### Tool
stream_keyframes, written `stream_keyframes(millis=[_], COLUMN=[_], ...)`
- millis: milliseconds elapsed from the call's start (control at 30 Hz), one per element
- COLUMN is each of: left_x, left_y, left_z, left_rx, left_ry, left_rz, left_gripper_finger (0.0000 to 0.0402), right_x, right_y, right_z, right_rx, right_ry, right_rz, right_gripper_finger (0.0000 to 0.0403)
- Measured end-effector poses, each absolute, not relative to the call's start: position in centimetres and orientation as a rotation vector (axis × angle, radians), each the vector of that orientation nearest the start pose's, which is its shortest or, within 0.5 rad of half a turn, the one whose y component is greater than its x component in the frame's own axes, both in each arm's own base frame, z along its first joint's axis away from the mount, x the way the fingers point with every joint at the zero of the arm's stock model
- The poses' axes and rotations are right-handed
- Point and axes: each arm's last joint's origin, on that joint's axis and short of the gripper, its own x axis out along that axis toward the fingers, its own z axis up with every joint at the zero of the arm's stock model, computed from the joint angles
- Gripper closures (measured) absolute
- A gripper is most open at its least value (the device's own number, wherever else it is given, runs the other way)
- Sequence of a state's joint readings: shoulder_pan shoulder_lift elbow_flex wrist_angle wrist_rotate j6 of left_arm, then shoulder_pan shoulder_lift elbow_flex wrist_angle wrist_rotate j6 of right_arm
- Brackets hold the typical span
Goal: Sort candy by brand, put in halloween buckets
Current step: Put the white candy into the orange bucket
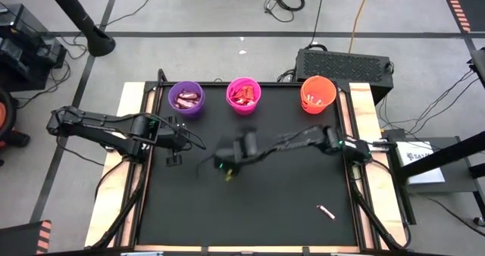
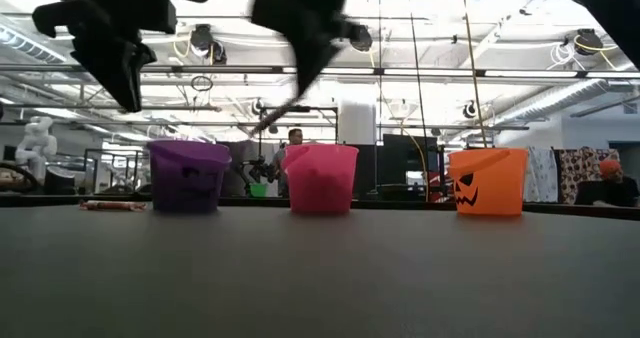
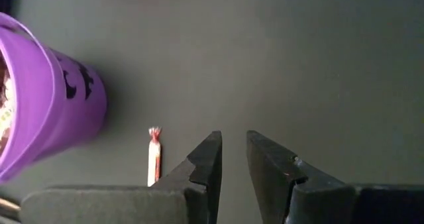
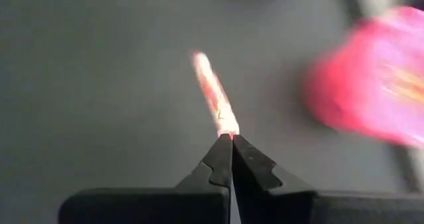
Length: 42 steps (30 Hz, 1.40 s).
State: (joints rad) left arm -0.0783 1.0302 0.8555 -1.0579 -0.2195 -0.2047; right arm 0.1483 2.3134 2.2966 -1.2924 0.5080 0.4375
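R gripper [image 4: 231,136] mid-table, above mat, jaws pinched on thin pale candy stick [image 4: 213,95], pink bucket [image 1: 243,95] just beyond | L gripper [image 3: 233,144] narrow gap, holding nothing, by purple bucket [image 1: 186,98]; one stick [image 3: 154,156] on mat beside it | orange bucket [image 1: 317,94] far R in row | stray candy [image 1: 326,212] near front R

black table [image 1: 265,203]: three buckets [image 1: 243,95], stray candy [image 1: 326,212].

Three buckets [image 1: 243,96] are standing in a row along the counter's [image 1: 288,203] far edge, candy lying in each. One candy [image 1: 326,212] is lying alone near the front right, well apart from them.
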Motion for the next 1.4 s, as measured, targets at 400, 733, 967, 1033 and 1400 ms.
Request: stream_keyframes(millis=[400,733,967,1033,1400], left_x=[17.3,17.3,17.3,17.3,17.3], left_y=[-0.6,-0.5,-0.5,-0.5,-0.5], left_z=[25.1,23.1,23.1,23.1,23.1], left_rx=[0.024,0.053,0.056,0.056,0.056], left_ry=[1.150,1.154,1.152,1.153,1.152], left_rz=[0.275,0.273,0.271,0.271,0.271], left_gripper_finger=[0.0323,0.0323,0.0323,0.0323,0.0323], right_x=[36.8,23.8,18.5,18.0,17.2], right_y=[-4.0,-9.2,-10.9,-11.0,-11.3], right_z=[36.1,37.7,33.5,32.5,28.1], right_rx=[0.077,0.334,0.420,0.439,0.509], right_ry=[1.119,1.010,1.008,0.994,1.069], right_rz=[-0.929,-1.273,-1.445,-1.423,-1.407], right_gripper_finger=[0.0402,0.0402,0.0402,0.0402,0.0402])
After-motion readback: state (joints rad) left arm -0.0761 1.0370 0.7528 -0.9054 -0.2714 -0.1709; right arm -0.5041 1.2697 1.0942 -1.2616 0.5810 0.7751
